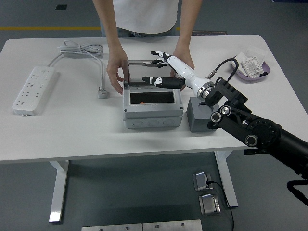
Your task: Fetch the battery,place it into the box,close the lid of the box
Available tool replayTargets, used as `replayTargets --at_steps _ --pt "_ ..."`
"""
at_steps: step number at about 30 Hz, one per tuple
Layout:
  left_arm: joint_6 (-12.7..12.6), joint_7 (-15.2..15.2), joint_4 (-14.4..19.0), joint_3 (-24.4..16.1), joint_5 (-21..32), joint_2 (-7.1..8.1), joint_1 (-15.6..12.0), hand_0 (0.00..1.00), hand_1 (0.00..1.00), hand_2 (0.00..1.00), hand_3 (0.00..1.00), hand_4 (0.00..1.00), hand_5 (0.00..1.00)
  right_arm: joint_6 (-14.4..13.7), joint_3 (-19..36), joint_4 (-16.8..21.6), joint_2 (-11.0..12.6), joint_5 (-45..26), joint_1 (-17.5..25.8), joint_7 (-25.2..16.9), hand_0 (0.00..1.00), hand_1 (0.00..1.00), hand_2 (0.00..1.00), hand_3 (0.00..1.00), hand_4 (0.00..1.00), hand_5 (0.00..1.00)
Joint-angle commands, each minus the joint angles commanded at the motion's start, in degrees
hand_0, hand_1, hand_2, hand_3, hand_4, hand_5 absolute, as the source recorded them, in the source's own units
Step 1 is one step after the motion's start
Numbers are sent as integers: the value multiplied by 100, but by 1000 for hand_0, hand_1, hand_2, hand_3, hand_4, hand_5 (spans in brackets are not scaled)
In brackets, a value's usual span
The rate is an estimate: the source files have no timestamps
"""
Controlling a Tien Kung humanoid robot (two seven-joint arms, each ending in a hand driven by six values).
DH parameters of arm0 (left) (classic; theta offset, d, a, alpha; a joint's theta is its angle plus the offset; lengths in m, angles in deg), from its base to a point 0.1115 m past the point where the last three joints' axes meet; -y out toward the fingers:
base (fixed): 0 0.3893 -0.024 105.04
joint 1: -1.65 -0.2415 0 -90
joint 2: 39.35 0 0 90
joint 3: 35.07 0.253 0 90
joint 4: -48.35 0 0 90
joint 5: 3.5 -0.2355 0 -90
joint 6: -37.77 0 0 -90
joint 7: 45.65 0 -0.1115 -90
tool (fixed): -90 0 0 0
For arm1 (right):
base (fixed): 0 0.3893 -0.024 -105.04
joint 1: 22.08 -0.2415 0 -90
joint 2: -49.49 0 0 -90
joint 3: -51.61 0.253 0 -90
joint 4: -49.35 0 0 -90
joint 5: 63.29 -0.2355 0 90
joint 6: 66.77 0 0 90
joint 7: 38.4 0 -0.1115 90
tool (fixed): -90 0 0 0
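A person's two hands and one robot hand meet over one grey box (152,107) near the middle of the white worktop (72,134). A person stands at the far side and steadies the upright clear lid (144,71) from behind, one hand (116,72) on its left edge and the other (184,60) near its right edge, partly hidden behind the robot's wrist. I take this as holding the lid up so it does not drop while the robot works.

The robot's right hand (162,71) reaches in from the right and hovers at the lid's right side, above the back rim of the box. Its fingers (158,54) are spread and loosely extended, with the thumb lying low along the rim; it holds nothing that I can make out. The left arm is nowhere to be seen.

Inside the box, through its open top, only a small speck of orange shows against the dark; this may be the battery already in place, but I cannot tell for sure. If so, the hand is set there to push the lid down.

A grey block (198,115) sits just to the right of the box. Off to the left lies a white power strip (32,90) with its cable (79,49), and a small purple dish (254,68) sits at the far right, both well out of the way.
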Motion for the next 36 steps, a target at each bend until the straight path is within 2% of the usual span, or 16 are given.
replayTargets --at_steps 3,5,6,7,17,18,26,32,36 --pt "6 6 -1 -15 -18 0 1 627 692 627 623 668 61 95 58 120 71 -72 -92 20 848 752 781 925 840 610" --pt "12 7 -2 -19 -31 -1 13 627 692 627 623 668 61 113 14 12 59 -104 -217 8 848 752 781 925 840 610" --pt "14 7 -3 -22 -38 0 20 626 692 626 624 667 55 119 -18 -67 46 -124 -291 -2 749 674 703 814 840 620" --pt "16 7 -3 -24 -43 0 26 626 692 626 624 667 55 123 -48 -140 33 -142 -353 -12 749 674 703 814 840 620" --pt "52 59 0 -153 -262 48 119 626 693 626 622 667 54 122 -848 -1359 -256 -870 -1213 -331 728 656 689 800 843 621" --pt "57 59 0 -152 -274 52 137 626 692 626 622 665 54 128 -976 -1526 -297 -984 -1289 -376 731 658 689 795 815 595" --pt "85 78 -1 -210 -402 76 210 626 692 625 623 664 52 177 -1553 -2362 -489 -1540 -1576 -584 742 663 689 795 808 594" --pt "95 99 1 -267 -482 92 215 625 691 625 623 663 50 187 -1710 -2426 -529 -1638 -1549 -622 763 671 691 796 802 601" --pt "90 101 2 -266 -463 94 183 625 691 625 623 663 50 169 -1751 -2110 -430 -1494 -1422 -550 786 689 700 798 794 610"
